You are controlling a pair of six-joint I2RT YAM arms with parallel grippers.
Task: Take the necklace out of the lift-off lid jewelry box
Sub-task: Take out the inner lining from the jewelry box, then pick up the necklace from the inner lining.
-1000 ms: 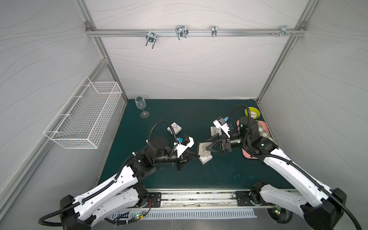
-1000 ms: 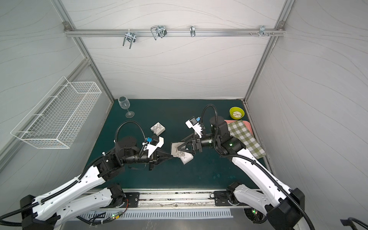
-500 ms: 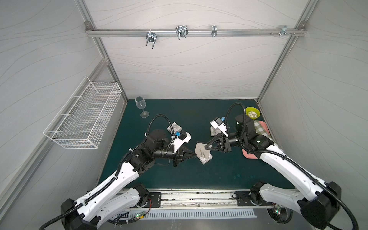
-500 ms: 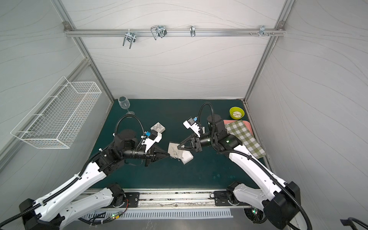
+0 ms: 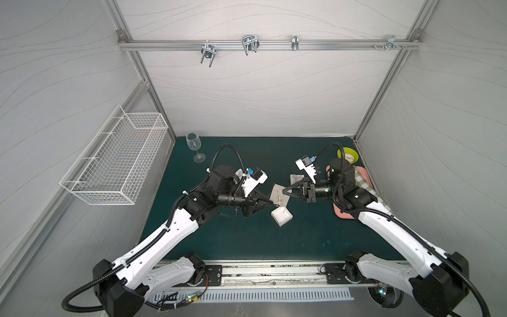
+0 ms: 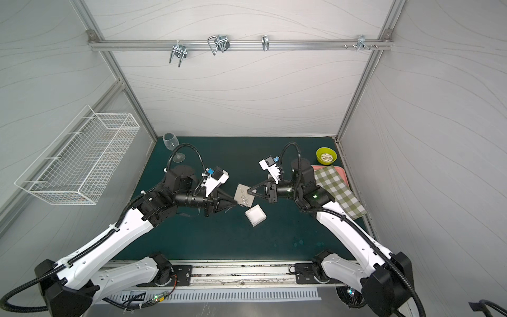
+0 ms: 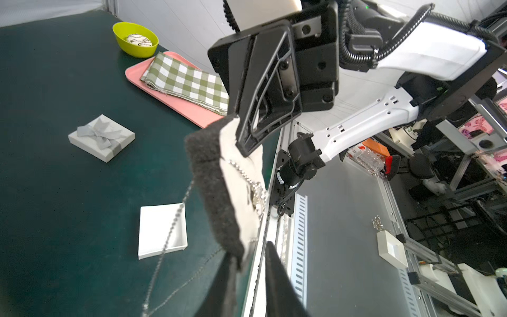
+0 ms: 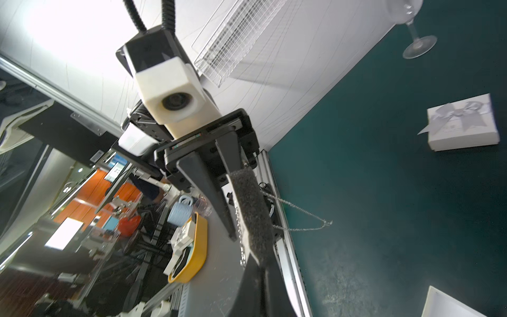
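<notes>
A grey foam pad (image 5: 280, 195) (image 6: 244, 195) carrying the silver necklace (image 7: 256, 192) hangs in the air between both grippers. The right gripper (image 5: 284, 190) (image 8: 259, 263) is shut on one edge of the pad. At the opposite edge, the left gripper (image 5: 271, 203) (image 7: 250, 250) has a gap between its fingers, and the pad's corner rests against one finger. A loop of chain (image 7: 170, 233) (image 8: 301, 216) dangles behind the pad. The white jewelry box base (image 5: 281, 216) (image 6: 255, 215) (image 7: 162, 230) lies open on the mat just below. Its bow-topped lid (image 7: 101, 137) (image 5: 296, 179) rests beyond it.
Another grey box with a bow (image 8: 461, 123) lies near the left arm. A wine glass (image 5: 194, 146) stands at the back left. At the right are a pink tray (image 7: 175, 107) with a checked cloth (image 6: 338, 189) and a green bowl (image 6: 326, 156). A wire basket (image 5: 118, 156) hangs on the left wall.
The right gripper has shut on the pad's edge. The pad with the necklace has risen off the box base. The left jaws have parted slightly.
</notes>
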